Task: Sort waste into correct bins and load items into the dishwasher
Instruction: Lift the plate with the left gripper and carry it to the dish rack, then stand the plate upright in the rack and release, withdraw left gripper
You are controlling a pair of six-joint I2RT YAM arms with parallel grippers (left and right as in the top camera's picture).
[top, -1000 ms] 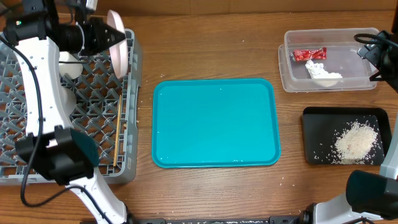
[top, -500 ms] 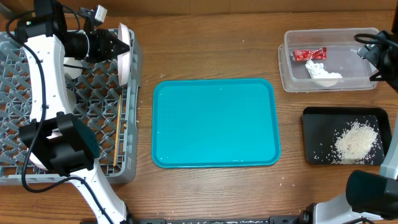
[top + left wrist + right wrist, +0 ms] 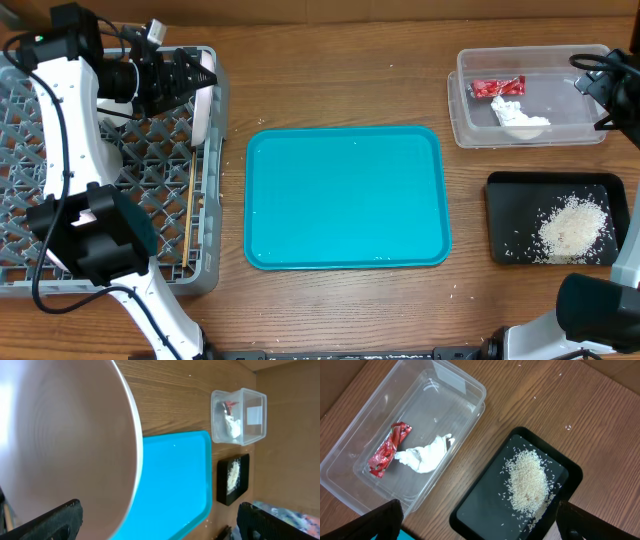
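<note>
1. Black fingers of your left gripper (image 3: 160, 522) stand spread to both edges of the wrist view and clamp nothing. The rim of the round white plate (image 3: 65, 445) sits in the gap between them. You cannot tell whether either finger touches it.
2. Seen from overhead, that plate stands on edge in the grey dish rack (image 3: 213, 200), close to the rack's right wall at its far corner. Your gripper points at it from inside the rack.
3. A pair of thin wooden chopsticks (image 3: 190, 215) lies on the lattice floor along that same wall, nearer to you than the plate.
4. Just right of the rack, the teal tray (image 3: 345, 197) lies flat in the middle of the wooden table.
5. Your right gripper (image 3: 480, 525) hangs with its jaws wide apart, holding nothing. It is above the table's right side, over the two bins.
6. Below it, the clear plastic tub (image 3: 427, 415) holds the crinkled red wrapper (image 3: 389, 450) and the crumpled white napkin (image 3: 425, 457), which touch each other.
7. Beside the tub and apart from it, the shallow black tray (image 3: 480, 505) carries a heap of white rice (image 3: 530, 480) with loose grains scattered around it.
</note>
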